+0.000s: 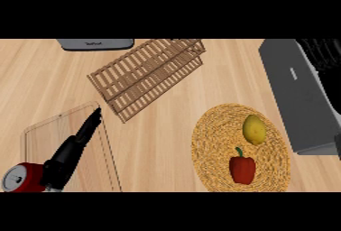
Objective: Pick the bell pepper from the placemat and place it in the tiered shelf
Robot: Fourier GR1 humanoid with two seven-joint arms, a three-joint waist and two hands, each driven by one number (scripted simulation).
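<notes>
While bell pepper (242, 168) sits on placemat (206, 140), left robot hand in view.

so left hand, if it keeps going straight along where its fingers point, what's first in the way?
Probably the tiered shelf. The left hand points up-right over the cutting board, roughly toward the shelf's near corner; height above the counter is unclear.

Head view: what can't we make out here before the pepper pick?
- Hands: only the left shows in the head view.
- Shelf: seen from above, its top rack hides most of the lower tier.
- Grey appliance: cut off by the top edge.
- Red can: cut by the bottom edge and overlapped by the black left hand.
</notes>
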